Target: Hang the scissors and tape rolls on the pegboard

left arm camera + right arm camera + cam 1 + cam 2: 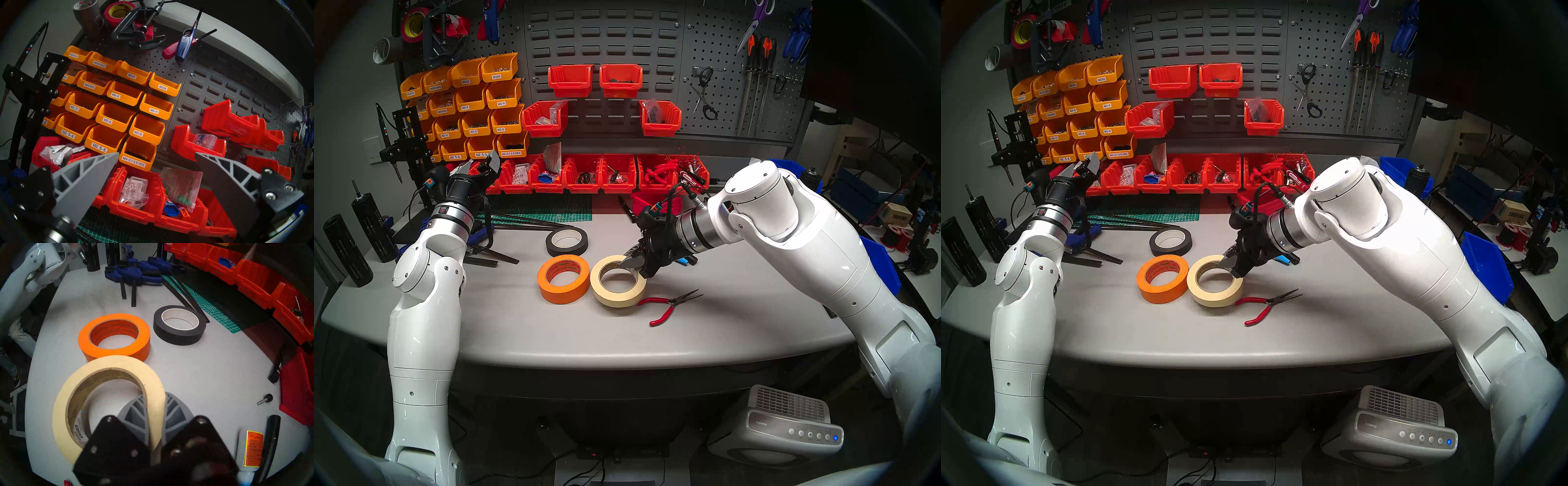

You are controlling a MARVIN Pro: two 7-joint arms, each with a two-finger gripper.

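Note:
The cream tape roll (612, 295) is held just off the table, mid-table, with the orange tape roll (563, 295) on its left. My right gripper (634, 268) is shut on the cream roll's wall, with one finger inside the core and one outside; the right wrist view (155, 395) shows the pinch, the cream roll (62, 404) slightly tilted and the orange roll (117, 353) behind it. The black-handled scissors (704, 93) hang on a hook of the pegboard (721, 51) at the back right. My left gripper (488, 166) is open and empty, raised at the left in front of the bins (157, 153).
A black tape roll (566, 241) lies behind the orange one. Red-handled pliers (667, 305) lie right of the cream roll. Red bins (585, 176) line the table's back. Blue clamps (136, 273) and a green cutting mat (534, 207) are at the left. Files and screwdrivers (755, 85) hang right of the scissors.

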